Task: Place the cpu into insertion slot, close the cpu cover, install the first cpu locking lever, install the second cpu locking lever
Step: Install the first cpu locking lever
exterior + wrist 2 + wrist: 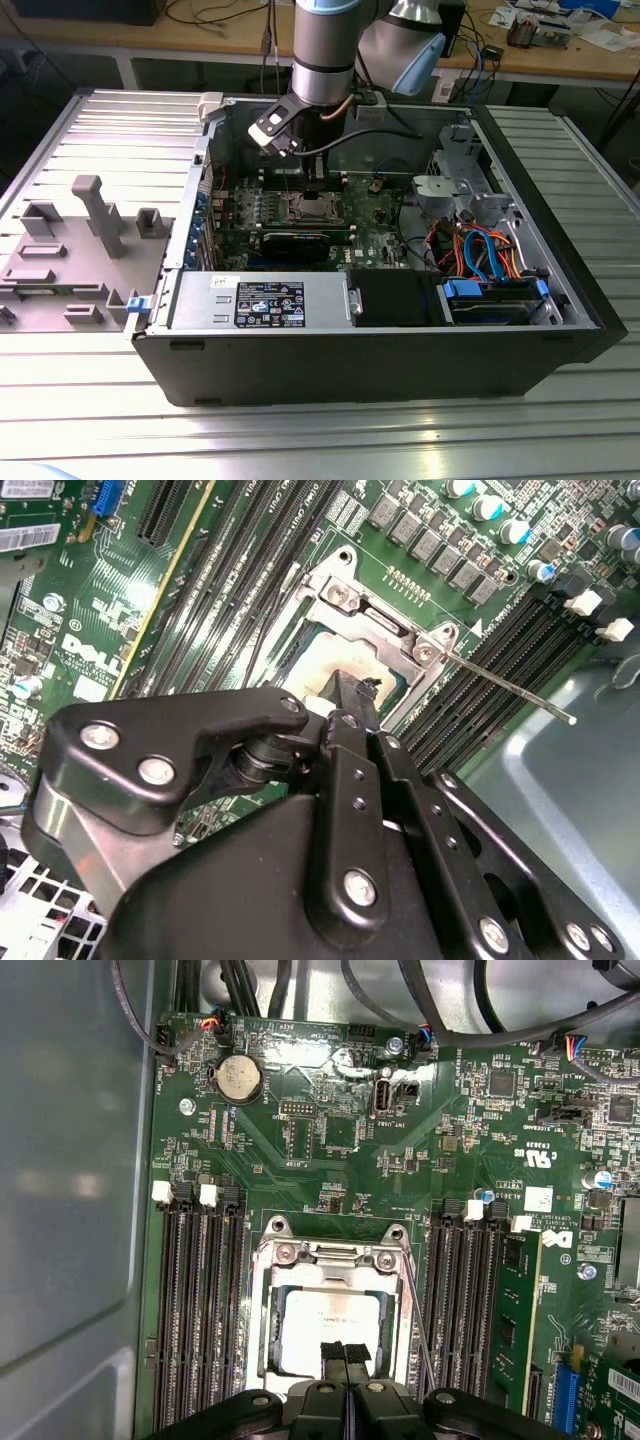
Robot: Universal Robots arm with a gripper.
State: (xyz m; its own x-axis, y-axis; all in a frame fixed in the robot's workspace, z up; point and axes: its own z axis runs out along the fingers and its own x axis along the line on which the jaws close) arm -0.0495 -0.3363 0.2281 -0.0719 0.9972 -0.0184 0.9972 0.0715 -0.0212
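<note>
- Mostly, the open black metal computer case is seen whole in the exterior view, but its socket area is partly hidden by the black gripper.
- The green motherboard is cut off at the edges in both wrist views.
- The black two-fingered gripper is seen with its fingers pressed together and nothing pinched. Its tips are over the chip, and contact cannot be judged.
- The square metal-framed insertion slot is partly hidden by the gripper.
- The thin grey windowed cpu cover is laid flat around the chip.
- The small square silver-grey cpu is seated in the slot, partly hidden by the fingers.
- A thin metal lever rod is angled out from the socket corner.
</note>
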